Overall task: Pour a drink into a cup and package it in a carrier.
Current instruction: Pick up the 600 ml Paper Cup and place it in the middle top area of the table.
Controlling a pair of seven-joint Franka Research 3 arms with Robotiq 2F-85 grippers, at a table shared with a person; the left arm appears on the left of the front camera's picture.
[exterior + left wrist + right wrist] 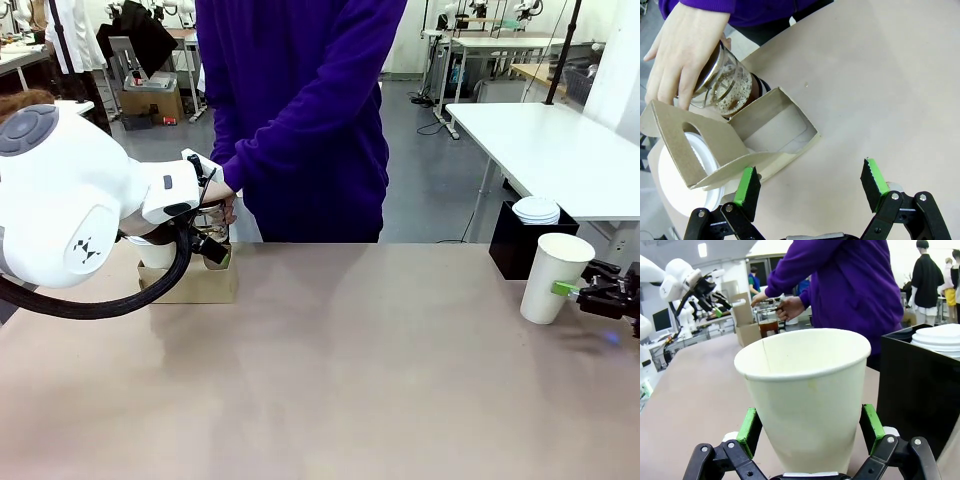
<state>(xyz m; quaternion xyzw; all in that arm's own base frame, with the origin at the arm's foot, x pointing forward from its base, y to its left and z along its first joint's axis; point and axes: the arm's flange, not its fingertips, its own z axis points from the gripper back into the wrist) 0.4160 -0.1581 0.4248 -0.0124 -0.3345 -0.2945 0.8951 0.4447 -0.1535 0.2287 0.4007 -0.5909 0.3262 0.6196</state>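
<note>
The white paper cup stands on the table at the right. My right gripper is open, with a green pad on each side of the cup; from the front the right gripper sits at the cup's side. The brown carrier is at the far left, and a white round cup top shows in one of its holes. My left gripper hangs open just over the carrier's near edge. A person's hand holds the glass pot of dark drink upright behind the carrier.
A black square box with a stack of white lids stands at the far right, just behind the cup. The person in purple stands at the table's far edge. The tabletop is a plain brown surface.
</note>
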